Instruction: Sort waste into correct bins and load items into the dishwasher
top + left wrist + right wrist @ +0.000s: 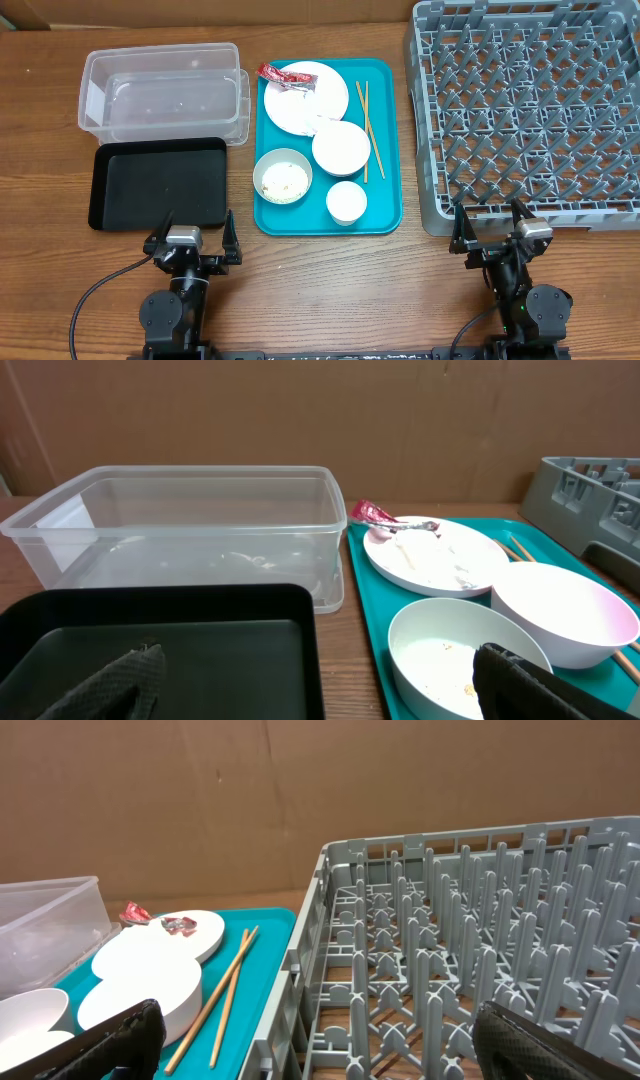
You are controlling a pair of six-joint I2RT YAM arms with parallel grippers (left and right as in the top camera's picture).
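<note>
From above, the dishes sit on a teal tray (388,205) between the bins and the rack (530,110). The plate (305,95) is at the far end with a red wrapper (272,72) at its rim. Nearer are an empty bowl (341,148), a bowl holding rice (283,177) and a cup (346,202). The chopsticks (368,130) lie along the right side. The clear tub (160,50) and black tray (160,185) stand to the left. The left gripper (194,238) and right gripper (490,228) are held raised at the near table edge, pointing away, fingers spread wide and empty.

In the left wrist view, the left gripper (320,690) hangs over the black tray (160,640), its fingers (110,685) far apart. The wrapper (370,512) looks weightless and crinkly, so a pinch at its free end should do. The rice bowl (450,660) seems stiff, smooth and breakable. One finger inside its rim and one outside looks the surest hold, and its loose grains are likely better tipped out than pinched.

In the right wrist view, the right gripper (320,1055) faces the near wall of the rack (470,950), open and holding nothing. The chopsticks (228,985) lie flat on the teal tray (265,930). They are thin, light and apt to roll, so a grip across both near the middle seems best.
</note>
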